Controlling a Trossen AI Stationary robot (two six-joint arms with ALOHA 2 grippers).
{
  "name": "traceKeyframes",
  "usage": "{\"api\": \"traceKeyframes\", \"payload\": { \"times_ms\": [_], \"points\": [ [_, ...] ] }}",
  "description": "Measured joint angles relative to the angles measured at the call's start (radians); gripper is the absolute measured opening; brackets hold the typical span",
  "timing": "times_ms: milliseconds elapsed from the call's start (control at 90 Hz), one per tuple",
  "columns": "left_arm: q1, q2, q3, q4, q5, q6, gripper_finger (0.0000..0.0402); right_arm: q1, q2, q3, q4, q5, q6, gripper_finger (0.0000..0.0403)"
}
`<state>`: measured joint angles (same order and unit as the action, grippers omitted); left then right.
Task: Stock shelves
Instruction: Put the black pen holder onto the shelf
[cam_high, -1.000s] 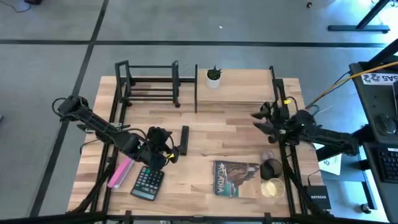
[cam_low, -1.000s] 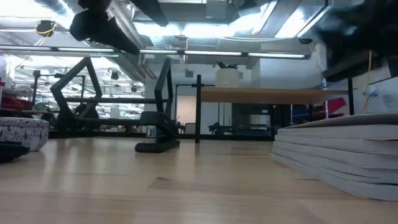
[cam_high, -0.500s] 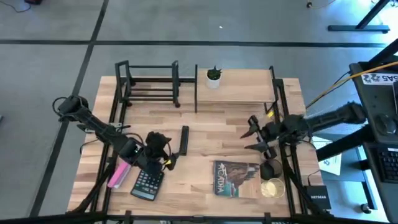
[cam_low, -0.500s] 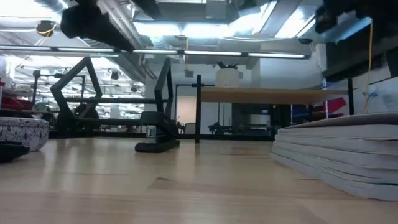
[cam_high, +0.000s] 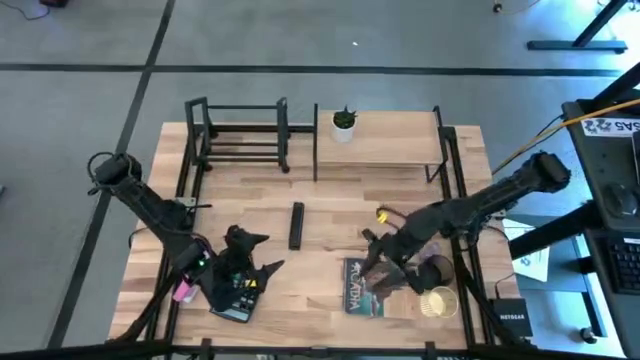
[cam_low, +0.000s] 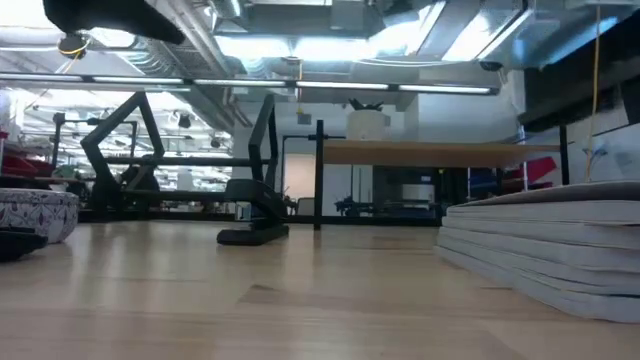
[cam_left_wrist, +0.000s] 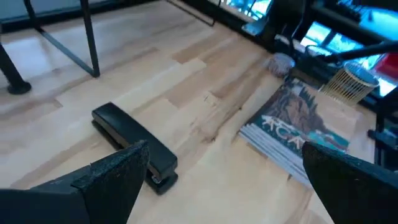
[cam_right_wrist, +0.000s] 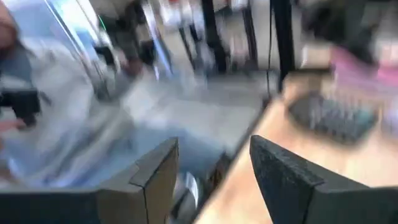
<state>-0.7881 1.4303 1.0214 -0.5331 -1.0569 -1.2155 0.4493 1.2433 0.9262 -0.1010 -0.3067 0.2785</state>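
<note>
Both of my grippers are spread and empty. Left gripper (cam_high: 252, 258) hangs over the calculator (cam_high: 235, 295); right gripper (cam_high: 375, 262) over the book (cam_high: 372, 286).

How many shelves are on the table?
2. The black metal-bar rack stands at the table's far left, and the light wood shelf, with a small potted plant on top, stands beside it at the far right.

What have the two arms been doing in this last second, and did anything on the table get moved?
Both arms swung toward the table's near edge. The left pincer, open, moved from beside the stapler to over the calculator. The right pincer, open, travelled from near the wooden shelf down to the book. Nothing was grasped. Stapler, book, calculator, plant and black rack stayed put.
</note>
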Motion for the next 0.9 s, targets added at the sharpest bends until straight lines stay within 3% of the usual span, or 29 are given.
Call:
{"api": "traceKeyframes", "payload": {
  "times_ms": [100, 200, 422, 644, 900],
  "points": [
    [-0.015, 0.000, 0.000, 0.000, -0.005, -0.009, 0.0400, 0.059, 0.034, 0.200, -0.462, 0.093, 0.054, 0.0186],
    [-0.025, 0.016, 0.001, 0.000, -0.027, -0.009, 0.0400, 0.109, 0.050, 0.308, -0.737, 0.105, 0.181, 0.0190],
    [-0.023, 0.073, 0.001, 0.000, -0.076, -0.020, 0.0400, 0.202, 0.007, 0.274, -1.120, 0.224, 0.464, 0.0221],
    [-0.023, 0.104, 0.001, 0.000, -0.074, -0.070, 0.0400, 0.214, -0.012, 0.121, -1.185, 0.237, 0.527, 0.0253],
    [-0.023, 0.111, 0.001, 0.002, -0.073, -0.069, 0.0400, 0.214, -0.014, -0.019, -1.171, 0.235, 0.528, 0.0235]
  ]
}}
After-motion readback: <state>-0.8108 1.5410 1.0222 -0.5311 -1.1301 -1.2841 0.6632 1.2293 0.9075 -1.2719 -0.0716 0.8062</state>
